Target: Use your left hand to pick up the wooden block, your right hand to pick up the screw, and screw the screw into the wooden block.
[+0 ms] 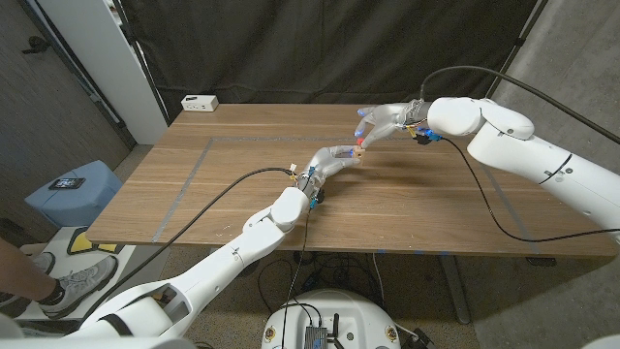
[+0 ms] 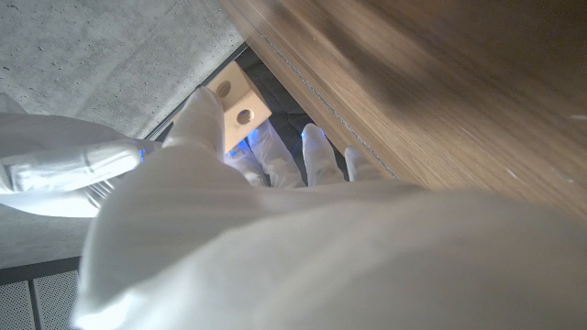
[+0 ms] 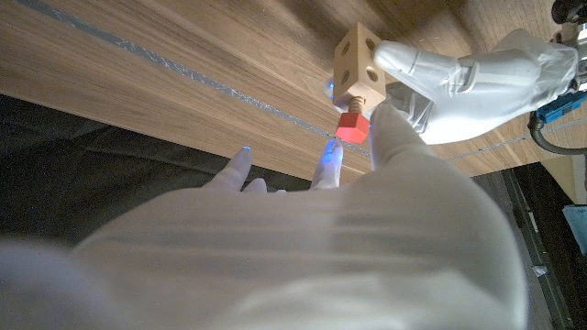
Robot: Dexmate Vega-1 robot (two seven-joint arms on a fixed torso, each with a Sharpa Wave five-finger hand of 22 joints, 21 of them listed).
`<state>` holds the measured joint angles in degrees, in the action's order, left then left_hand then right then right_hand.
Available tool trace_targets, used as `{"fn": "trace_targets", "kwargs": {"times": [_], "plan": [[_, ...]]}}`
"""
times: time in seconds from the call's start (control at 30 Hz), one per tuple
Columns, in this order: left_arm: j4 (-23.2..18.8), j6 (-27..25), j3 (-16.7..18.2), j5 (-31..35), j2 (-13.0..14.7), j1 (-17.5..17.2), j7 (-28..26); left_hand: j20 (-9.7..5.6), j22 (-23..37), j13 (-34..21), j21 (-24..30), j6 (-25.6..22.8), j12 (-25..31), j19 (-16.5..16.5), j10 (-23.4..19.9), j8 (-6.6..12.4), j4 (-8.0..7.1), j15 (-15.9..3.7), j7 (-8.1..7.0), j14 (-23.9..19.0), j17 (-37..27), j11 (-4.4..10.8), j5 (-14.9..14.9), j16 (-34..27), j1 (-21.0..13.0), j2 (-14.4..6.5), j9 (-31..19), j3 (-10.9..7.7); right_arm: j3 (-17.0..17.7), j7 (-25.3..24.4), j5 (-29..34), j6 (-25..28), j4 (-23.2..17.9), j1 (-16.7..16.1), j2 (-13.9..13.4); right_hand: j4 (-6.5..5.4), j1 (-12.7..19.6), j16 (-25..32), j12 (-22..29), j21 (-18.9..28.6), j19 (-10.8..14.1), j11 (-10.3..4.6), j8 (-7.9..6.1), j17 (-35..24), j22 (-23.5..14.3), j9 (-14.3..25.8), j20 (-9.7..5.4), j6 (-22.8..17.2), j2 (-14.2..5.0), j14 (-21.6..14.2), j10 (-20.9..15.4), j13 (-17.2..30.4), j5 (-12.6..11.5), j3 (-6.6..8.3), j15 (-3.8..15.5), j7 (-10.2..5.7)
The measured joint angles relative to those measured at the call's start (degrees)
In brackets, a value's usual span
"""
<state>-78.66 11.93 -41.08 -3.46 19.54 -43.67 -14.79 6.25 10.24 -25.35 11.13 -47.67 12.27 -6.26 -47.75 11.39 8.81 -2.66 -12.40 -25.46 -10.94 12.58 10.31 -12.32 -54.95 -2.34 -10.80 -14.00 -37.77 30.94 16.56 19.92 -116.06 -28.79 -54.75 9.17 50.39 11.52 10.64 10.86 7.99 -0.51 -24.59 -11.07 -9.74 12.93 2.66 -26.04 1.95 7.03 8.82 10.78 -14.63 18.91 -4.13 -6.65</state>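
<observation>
So the left hand [image 1: 334, 160] has the small pale wooden block with round holes [image 3: 357, 55] pinched in its fingertips, lifted off the tabletop, with a holed face turned toward the other arm, I'd guess so the hole lines up with the screw. Just past it, the right hand [image 1: 383, 120] reaches in and has its open fingers at the red-headed wooden screw [image 3: 354, 121]. The shank is already poking into the block's hole, so it looks like the threading step is underway rather than done.

Under all this is a brown wood-grain tabletop [image 1: 232, 184] with thin grey tape lines [image 1: 194, 173]. Way at the back corner sits a little white box [image 1: 200, 102]. Behind that there's a black curtain [image 1: 320, 48], with concrete floor at the sides.
</observation>
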Motion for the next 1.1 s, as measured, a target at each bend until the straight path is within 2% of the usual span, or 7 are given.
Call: {"fn": "trace_targets", "kwargs": {"times": [0.2, 0.43, 0.6, 0.8, 1.1], "plan": [[-0.1, 0.0, 0.0, 0.0, 0.0, 0.0, 0.1, 0.0, 0.0, 0.0, 0.0, -0.5, 0.0, 0.0, 0.0, 0.29, -0.02, 0.0, 0.02, 0.0, 0.0, 0.0, 0.0, 0.0, 0.0, 0.0, 0.0, -0.02, 0.0, 0.0, 0.4, 0.3, 0.1, -0.2, 0.0, 0.24, 0.0, 0.0, 0.4, 0.0, 0.3, -0.51, -0.65, -0.3, 0.0, 0.3, -0.32, -1.5, 0.0, -0.2, -0.6, 0.0, 0.0, 0.25, -0.18, 0.2], [-0.3, -0.3, 0.0, 0.0, 0.0, 0.0, 0.1, 0.0, 0.0, 0.0, 0.0, -0.5, 0.0, 0.0, 0.0, 0.29, -0.11, 0.0, 0.03, 0.0, 0.0, 0.0, 0.0, 0.0, 0.0, 0.0, 0.0, -0.12, 0.0, -0.2, 0.6, 0.5, 0.1, -0.5, 0.1, 0.01, 0.0, 0.0, 0.6, 0.4, 0.8, -0.51, -1.72, -0.3, 0.0, 0.8, -0.4, -3.2, 0.0, -0.7, -1.2, 0.0, 0.0, 0.48, -0.24, 0.6], [-0.4, -0.3, 0.0, 0.0, 0.1, -0.1, 0.1, 0.0, 0.0, 0.0, 0.0, -0.5, 0.0, 0.0, 0.0, 0.28, -0.11, 0.0, 0.03, 0.0, 0.0, 0.0, 0.0, 0.0, 0.0, 0.0, 0.0, -0.12, 0.0, -0.7, 0.9, 0.8, 0.2, -0.7, 0.1, 0.01, 0.0, 0.4, 0.6, 0.4, 1.2, 0.0, -2.39, -0.3, 0.0, 1.1, -0.61, -4.1, 0.0, -1.0, -1.7, 0.0, 0.0, 0.48, -0.38, 0.61], [-0.6, -0.4, -0.1, 0.1, 0.1, -0.2, 0.1, 0.0, 0.0, 0.0, 0.0, -0.5, 0.0, 0.0, 0.0, 0.28, -0.11, 0.0, 0.02, 0.0, 0.0, 0.0, 0.0, 0.0, -0.2, -0.2, 0.0, -0.12, 0.1, -1.1, 1.2, 1.1, 0.0, -0.9, 0.1, 0.0, 0.0, 0.4, 0.6, 0.4, 1.7, -0.32, -3.17, -0.5, 0.0, 1.3, -0.61, -5.3, 0.0, -1.4, -2.4, 0.0, 0.0, 0.48, -0.18, 1.21], [-0.8, -0.7, -0.1, 0.1, 0.2, -0.3, 0.1, 0.0, 0.0, 0.0, 0.0, -0.4, 0.0, 0.0, 0.0, 0.22, -0.1, 0.0, 0.01, 0.0, 0.0, 0.0, 0.0, 0.0, -0.3, -0.2, 0.0, -0.11, 0.2, -1.5, 1.3, 1.3, -0.2, -1.3, 0.1, 0.03, 0.0, 0.8, 1.0, 0.8, 3.1, 0.64, -4.41, -0.5, 0.0, 1.9, -1.63, -6.7, 0.0, -2.5, -3.7, 0.0, 0.2, 0.92, -0.07, 1.89]]}}
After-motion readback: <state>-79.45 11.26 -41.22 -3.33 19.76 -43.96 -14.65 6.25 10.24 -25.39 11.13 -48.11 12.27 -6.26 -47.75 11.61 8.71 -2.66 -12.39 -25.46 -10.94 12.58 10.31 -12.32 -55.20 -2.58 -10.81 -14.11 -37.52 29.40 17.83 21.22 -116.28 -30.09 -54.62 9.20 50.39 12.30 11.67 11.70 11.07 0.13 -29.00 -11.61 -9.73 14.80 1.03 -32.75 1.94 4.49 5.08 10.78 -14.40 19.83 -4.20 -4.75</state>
